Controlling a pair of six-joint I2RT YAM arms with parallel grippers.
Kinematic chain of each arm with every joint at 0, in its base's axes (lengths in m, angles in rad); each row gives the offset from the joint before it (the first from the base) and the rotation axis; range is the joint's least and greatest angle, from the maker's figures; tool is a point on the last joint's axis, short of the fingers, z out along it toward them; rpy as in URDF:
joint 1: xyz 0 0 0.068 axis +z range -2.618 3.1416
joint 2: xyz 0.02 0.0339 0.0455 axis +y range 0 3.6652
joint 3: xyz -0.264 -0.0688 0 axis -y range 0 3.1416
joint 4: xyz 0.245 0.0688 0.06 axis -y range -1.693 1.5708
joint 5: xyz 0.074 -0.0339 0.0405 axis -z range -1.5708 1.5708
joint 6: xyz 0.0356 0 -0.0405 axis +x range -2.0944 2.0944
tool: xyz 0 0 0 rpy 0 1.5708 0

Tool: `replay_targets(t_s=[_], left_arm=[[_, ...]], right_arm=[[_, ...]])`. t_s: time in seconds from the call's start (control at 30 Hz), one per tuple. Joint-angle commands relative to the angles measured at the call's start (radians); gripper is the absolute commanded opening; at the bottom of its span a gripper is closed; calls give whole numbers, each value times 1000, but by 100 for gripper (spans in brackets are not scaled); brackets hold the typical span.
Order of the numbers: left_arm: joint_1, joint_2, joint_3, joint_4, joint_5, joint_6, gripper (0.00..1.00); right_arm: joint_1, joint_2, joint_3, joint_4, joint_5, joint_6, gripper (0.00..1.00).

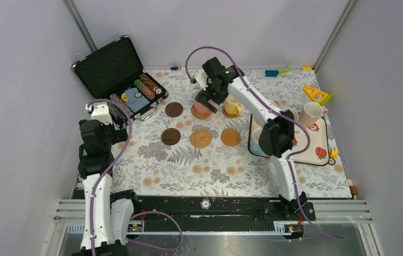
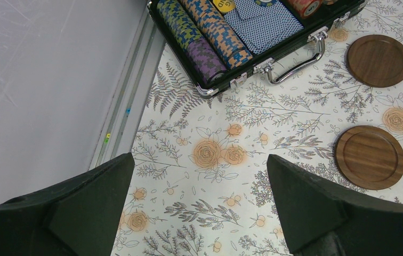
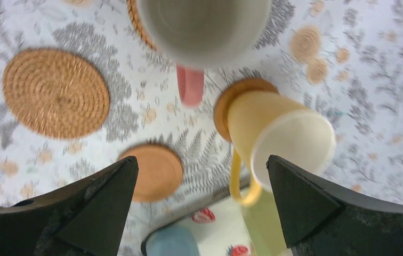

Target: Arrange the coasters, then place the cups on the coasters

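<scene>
Pink cup (image 3: 203, 26) sits on its coaster (image 3: 138, 29); right claw (image 3: 200, 160) hangs spread above, gripping nothing (left claw (image 2: 199, 157) likewise). Next, likely: lift clear, fetch another cup (image 1: 311, 113) off the tray (image 1: 308, 152).

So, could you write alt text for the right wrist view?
The open right gripper hovers over a pink mug on a coaster, next to a yellow mug on an orange coaster. A woven coaster and a smooth tan coaster lie bare.
</scene>
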Motion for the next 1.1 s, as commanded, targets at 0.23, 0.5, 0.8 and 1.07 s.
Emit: replay_targets(t_s=[0.23,0.5,0.8,1.07], left_arm=[[6,-15,-4,58,16,9,99],[6,-18,-1,55,34,9,99],[7,-22,-3,53,34,9,99],[6,-27,-3,50,33,8,99]], right_arm=[[-106,-578,-491,-69,-38,-264,100],[-314,-856,-862,-41,-148,-358,100],[-362,-1082,-1117,-1,-187,-320,100],[-385,-1094,-1259,161,-194,-261,99]])
